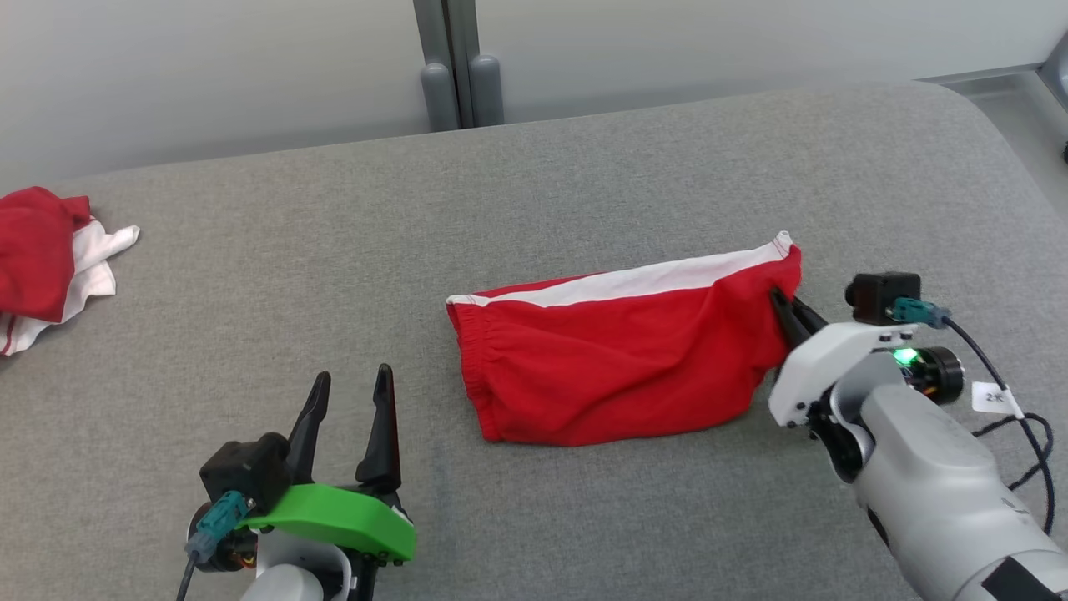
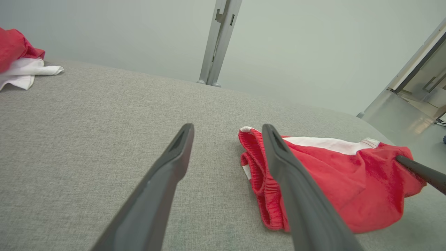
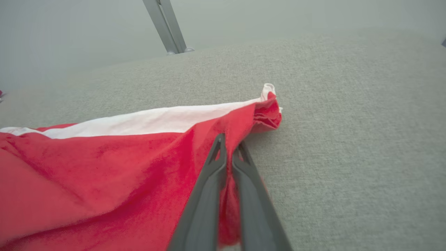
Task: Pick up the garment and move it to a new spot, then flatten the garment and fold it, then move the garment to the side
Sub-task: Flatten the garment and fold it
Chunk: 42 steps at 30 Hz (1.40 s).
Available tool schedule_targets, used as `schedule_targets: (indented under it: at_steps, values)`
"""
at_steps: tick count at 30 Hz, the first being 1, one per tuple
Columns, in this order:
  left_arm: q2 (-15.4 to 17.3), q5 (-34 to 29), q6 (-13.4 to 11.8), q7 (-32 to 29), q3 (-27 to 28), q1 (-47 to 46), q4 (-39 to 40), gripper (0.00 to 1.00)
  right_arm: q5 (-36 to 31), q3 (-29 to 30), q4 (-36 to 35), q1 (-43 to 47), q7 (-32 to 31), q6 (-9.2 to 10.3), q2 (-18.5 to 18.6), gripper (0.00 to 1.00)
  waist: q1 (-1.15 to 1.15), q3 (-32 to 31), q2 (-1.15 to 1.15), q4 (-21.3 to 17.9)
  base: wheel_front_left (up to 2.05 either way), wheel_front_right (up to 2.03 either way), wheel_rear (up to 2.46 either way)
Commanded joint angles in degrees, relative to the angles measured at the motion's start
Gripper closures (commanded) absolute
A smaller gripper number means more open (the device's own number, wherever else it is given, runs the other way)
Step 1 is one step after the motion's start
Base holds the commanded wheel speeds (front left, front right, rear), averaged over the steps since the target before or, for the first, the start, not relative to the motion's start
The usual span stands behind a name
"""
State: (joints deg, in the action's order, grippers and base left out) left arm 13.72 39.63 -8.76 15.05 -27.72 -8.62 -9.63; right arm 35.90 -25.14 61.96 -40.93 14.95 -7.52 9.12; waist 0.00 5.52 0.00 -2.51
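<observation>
Red garment (image 1: 617, 367) mid grey table (image 1: 584, 184), right claw (image 1: 778, 295) clamped on its right edge, left claw (image 1: 352, 377) spread apart nearby

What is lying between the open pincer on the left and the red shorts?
Nothing. In the head view, the stretch of grey padded table between the left pincer and the red shorts is bare.

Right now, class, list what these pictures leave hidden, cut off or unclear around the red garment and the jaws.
Head view: the second red and white cloth is cut by the left edge.
Right wrist view: the red garment runs off the left and bottom edges.
Left wrist view: a left finger covers part of its waistband.
Right wrist view: folds hide how much cloth the shut right jaws pinch.
</observation>
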Motion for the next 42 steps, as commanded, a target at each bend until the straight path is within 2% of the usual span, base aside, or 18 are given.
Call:
schedule_targets:
  at_steps: [1,10,17,28,29,30,31,32,42]
  values:
    - [0.0,0.3,0.1,0.2,0.3,0.9,-0.1,0.0,-1.0,-0.2,-1.1,-1.1,0.2,0.07,-1.1,1.0,0.0,-0.4,0.0,0.7,0.0,0.0,0.0]
    - [-0.3,0.0,0.0,0.2,1.3,1.1,0.5,0.0,-4.6,-7.1,-10.6,-2.9,-3.5,0.07,-5.8,1.0,0.0,-0.9,0.0,2.4,0.0,0.0,0.0]
    - [-0.7,-0.2,0.5,0.2,1.8,0.8,0.4,0.0,-0.1,-16.2,-20.5,-0.4,-7.9,0.07,-6.1,1.0,0.0,-0.6,0.0,3.8,0.0,0.0,0.0]
    - [-1.2,-0.4,1.2,0.2,1.5,0.3,-0.7,0.0,2.1,-25.0,-20.8,0.7,-10.4,0.07,-6.1,1.0,0.0,-0.5,0.0,5.7,0.0,0.0,0.0]
    - [-1.3,-0.4,1.3,0.2,1.5,0.4,-0.8,0.0,2.3,-25.6,-20.4,0.8,-10.5,0.07,-6.1,0.94,0.0,-0.6,0.0,5.8,0.0,0.0,0.0]
    - [-1.4,-0.4,1.4,0.2,1.5,0.4,-0.8,0.0,2.3,-26.0,-20.1,0.9,-10.3,0.07,-6.1,0.76,0.0,-0.6,0.0,5.9,0.0,0.0,0.0]
    - [-1.4,-0.5,1.5,0.2,1.6,0.5,-0.9,0.0,2.3,-26.3,-19.8,1.0,-10.1,0.07,-6.1,0.63,0.0,-0.6,0.0,6.0,0.0,0.0,0.0]
    - [-1.4,-0.5,1.5,0.2,1.6,0.5,-1.0,0.0,2.3,-26.7,-19.6,1.2,-9.8,0.07,-6.1,0.0,0.0,-0.7,0.0,6.1,0.0,0.0,0.0]
    - [-1.7,-0.7,1.6,0.2,1.5,1.9,-1.2,0.0,2.3,-27.2,-19.4,1.9,-6.0,0.07,-6.1,0.0,0.0,-2.2,0.0,5.5,0.0,0.0,0.0]
